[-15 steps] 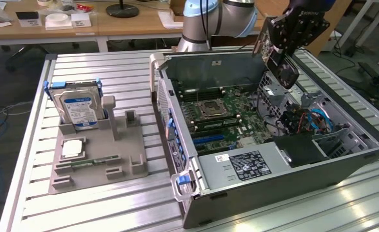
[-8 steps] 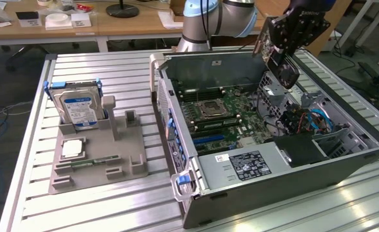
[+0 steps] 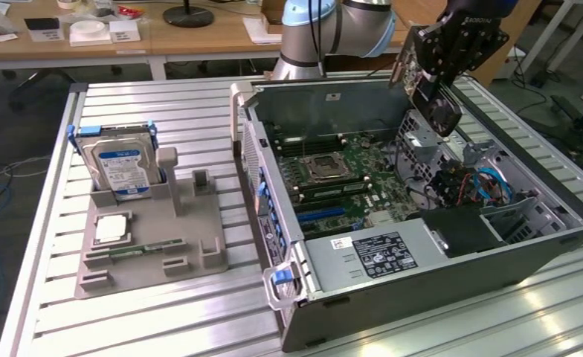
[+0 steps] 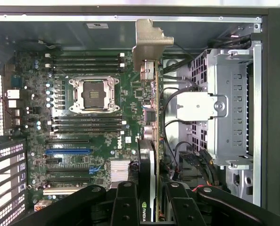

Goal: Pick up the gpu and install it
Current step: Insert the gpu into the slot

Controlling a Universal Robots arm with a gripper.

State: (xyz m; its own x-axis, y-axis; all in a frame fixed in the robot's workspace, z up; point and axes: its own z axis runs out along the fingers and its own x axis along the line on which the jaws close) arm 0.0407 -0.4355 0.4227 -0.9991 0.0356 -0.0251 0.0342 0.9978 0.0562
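Note:
The gpu (image 3: 436, 103), a dark card with a black fan cooler, hangs upright in the air above the far right part of the open computer case (image 3: 529, 256). My gripper (image 3: 439, 74) is shut on it from above. In the wrist view the gpu (image 4: 152, 117) shows edge-on with its pale metal end bracket (image 4: 147, 42) at the far end, and my black fingers (image 4: 125, 202) clamp it on both sides. The card hangs over the motherboard (image 4: 83, 94), between its slot area and the drive cage (image 4: 229, 108). A blue expansion slot (image 4: 67, 151) lies off to one side of the card.
At the exterior view's left a grey holder (image 3: 152, 268) carries a silver hard drive with a blue label (image 3: 123, 167), a processor (image 3: 110, 229) and a memory stick (image 3: 137, 253). Inside the case are a power supply (image 3: 376, 256) and red and blue cables (image 3: 475, 186).

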